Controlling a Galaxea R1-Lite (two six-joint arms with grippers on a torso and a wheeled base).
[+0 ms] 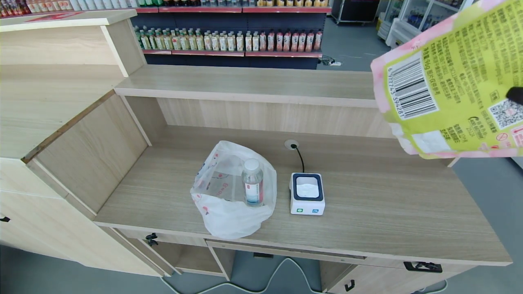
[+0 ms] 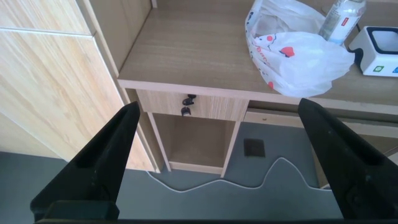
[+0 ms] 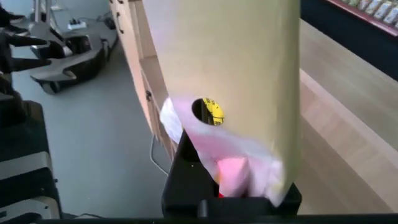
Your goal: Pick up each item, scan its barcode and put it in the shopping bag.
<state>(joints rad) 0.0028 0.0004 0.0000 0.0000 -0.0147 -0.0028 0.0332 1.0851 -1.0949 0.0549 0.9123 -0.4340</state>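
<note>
A green and pink snack pouch (image 1: 453,85) hangs high at the right, above the counter's right end, its barcode side turned to the head camera. My right gripper (image 3: 233,186) is shut on the pouch (image 3: 249,93); one dark fingertip (image 1: 515,94) shows at the pouch's edge. A white shopping bag (image 1: 229,192) lies open mid-counter, with a clear water bottle (image 1: 252,181) upright at its right side, seemingly inside its mouth. The white barcode scanner (image 1: 307,193) stands just right of the bag. My left gripper (image 2: 217,109) is open, well above counter height in front of the counter's left end, near the bag (image 2: 298,50).
The wooden counter (image 1: 388,212) has a raised back ledge (image 1: 253,83) and a tall side cabinet (image 1: 53,94) on the left. A black cable (image 1: 300,157) runs from the scanner to a hole. Drawers and a white floor cable (image 2: 249,180) lie below the front edge.
</note>
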